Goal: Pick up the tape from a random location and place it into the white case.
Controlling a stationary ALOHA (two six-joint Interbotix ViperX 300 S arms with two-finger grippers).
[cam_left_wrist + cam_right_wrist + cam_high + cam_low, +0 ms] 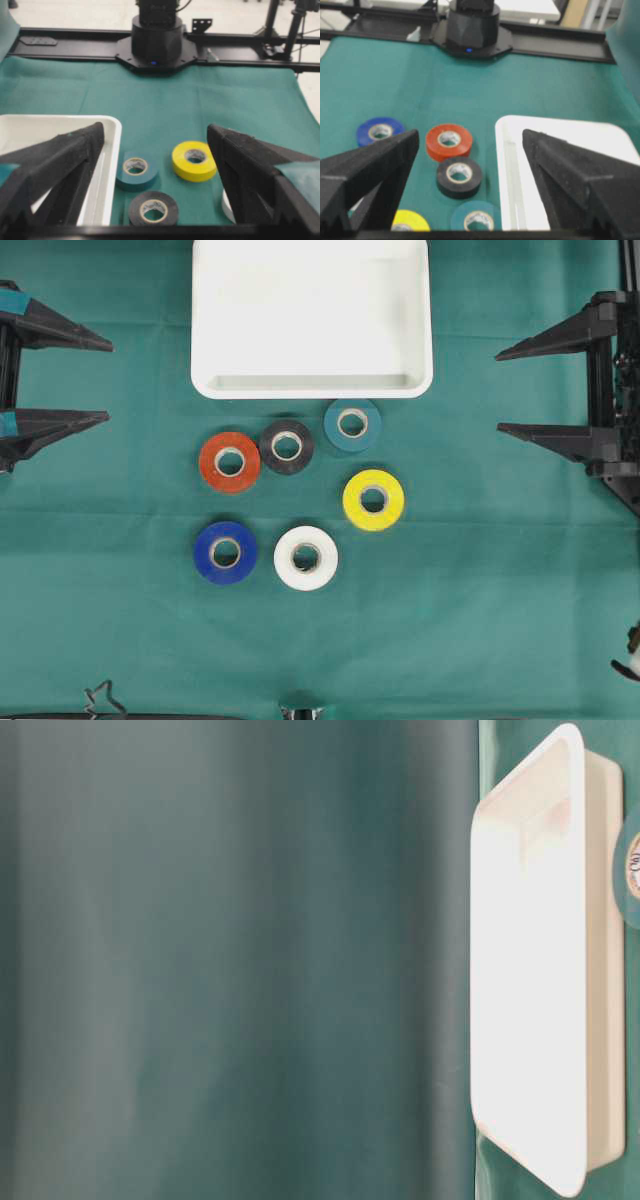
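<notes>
From my remote seat, overhead cam, nearest edge first: blue tape (pixel 225 552) and white tape (pixel 306 558) lay side by side on the green tabletop (pixel 480 590), a small gap btwn them. Next row back, yellow tape (pixel 373 500) sat alone to the right. Behind that, red tape (pixel 229 462) and black tape (pixel 287 446) were touching or nearly so, w/ teal tape (pixel 352 425) just beside the near rim of the white case (pixel 311 387). All six rolls lay flat, holes up. The case sat farthest back, centered, nothing in it that I could see.

Left claw (pixel 108 380) hung at the left edge, fingers spread wide, pinching nothing, well apart from the rolls. Right claw (pixel 497 392) was at the right edge, also spread wide, nothing btwn its fingers.

Table-level cam was mostly blur; only the case and part of the teal tape showed.
</notes>
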